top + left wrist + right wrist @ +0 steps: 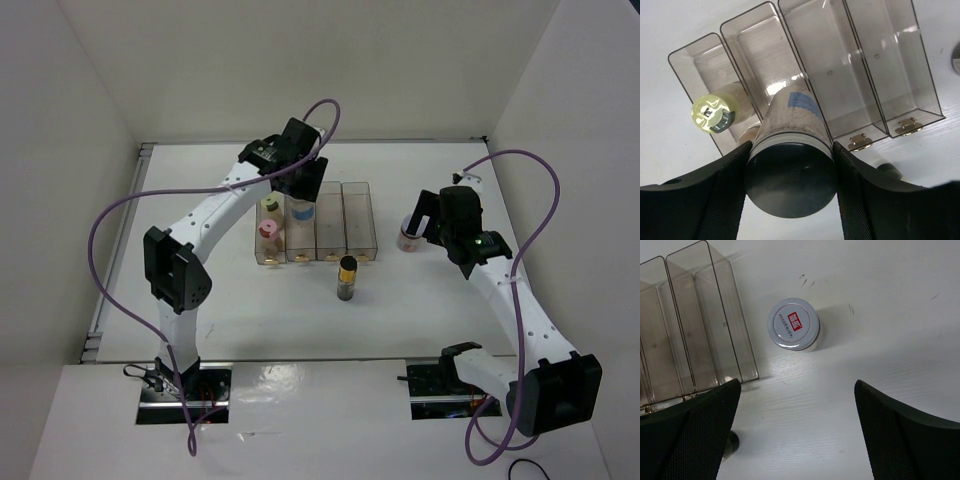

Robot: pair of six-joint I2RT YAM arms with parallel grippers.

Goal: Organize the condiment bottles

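Observation:
My left gripper is shut on the wide clear bottle with a blue label, its pads against the dark lid. The bottle's lower end reaches into the second clear bin from the left. The leftmost bin holds the cream bottle with a yellow-green cap and the pink-capped bottle. A dark bottle with a black cap stands on the table in front of the bins. My right gripper hangs open above the table, just short of the white bottle with a purplish lid.
Four clear bins stand side by side mid-table; the two right ones hold nothing. White walls close in the table on the left, back and right. Purple cables loop off both arms.

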